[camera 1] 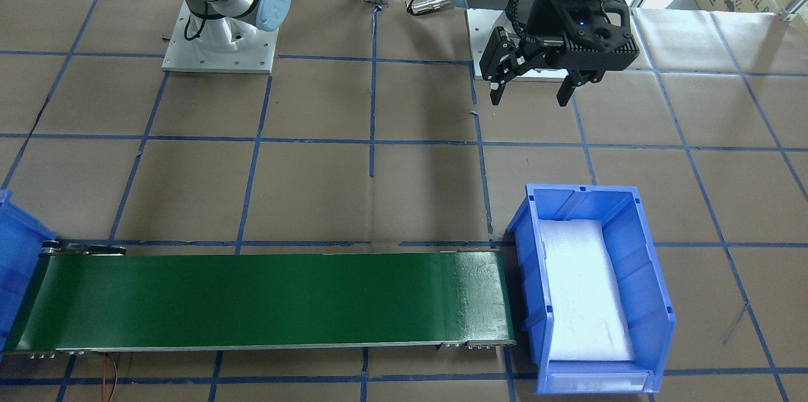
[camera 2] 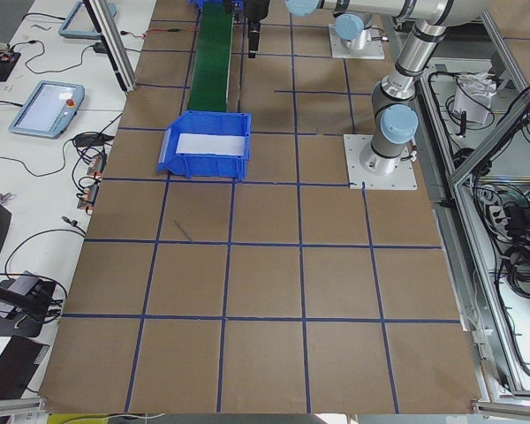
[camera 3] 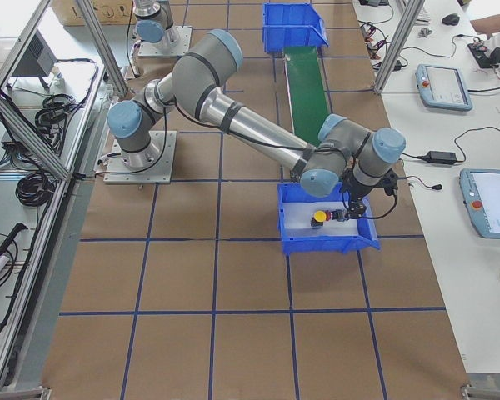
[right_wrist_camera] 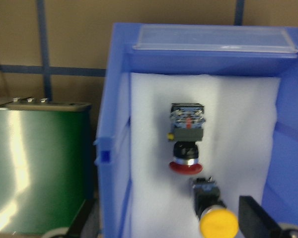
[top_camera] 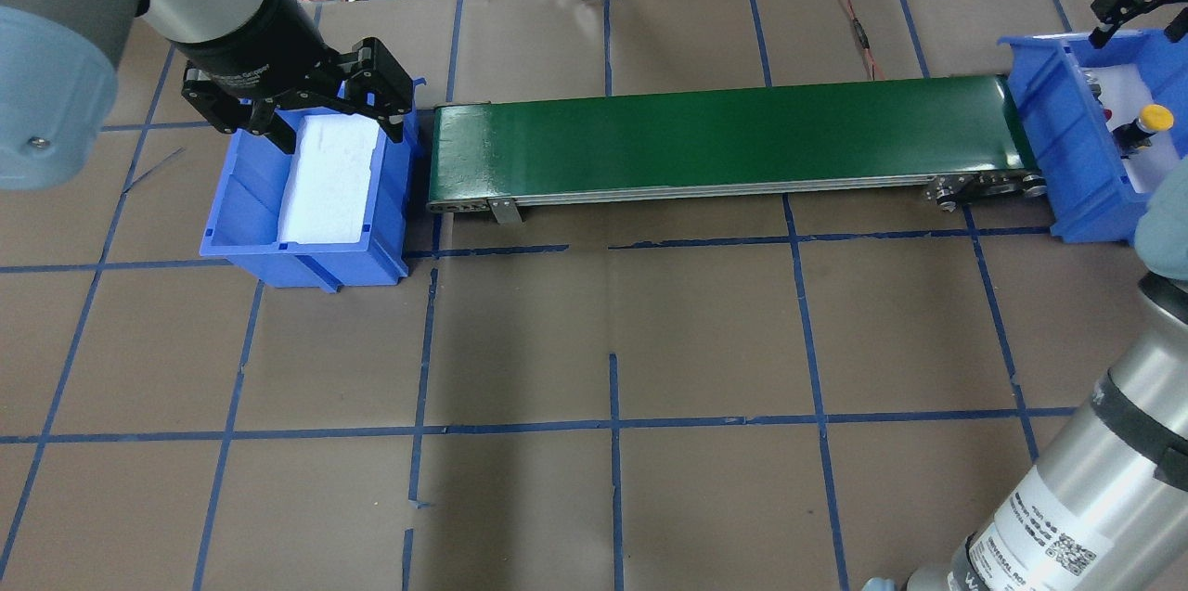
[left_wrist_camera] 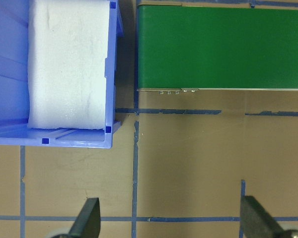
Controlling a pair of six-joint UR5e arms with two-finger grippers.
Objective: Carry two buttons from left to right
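Both buttons lie on white foam in the blue bin (right_wrist_camera: 109,99) at the right end of the conveyor. The red-capped button (right_wrist_camera: 187,144) lies on its side, and the yellow-capped button (right_wrist_camera: 217,222) is just beside it. The yellow cap also shows in the overhead view (top_camera: 1155,117) and the exterior right view (camera 3: 319,217). My right gripper (right_wrist_camera: 171,225) is open and empty, hovering over this bin just above the buttons. My left gripper (top_camera: 339,132) is open and empty above the table beside the left blue bin (top_camera: 306,262), which holds only white foam (top_camera: 329,173).
A green conveyor belt (top_camera: 724,141) runs between the two bins. The left bin (camera 1: 527,219) and belt (camera 1: 265,301) sit along the far side of the brown, blue-taped table. Cables (top_camera: 858,16) lie behind the belt.
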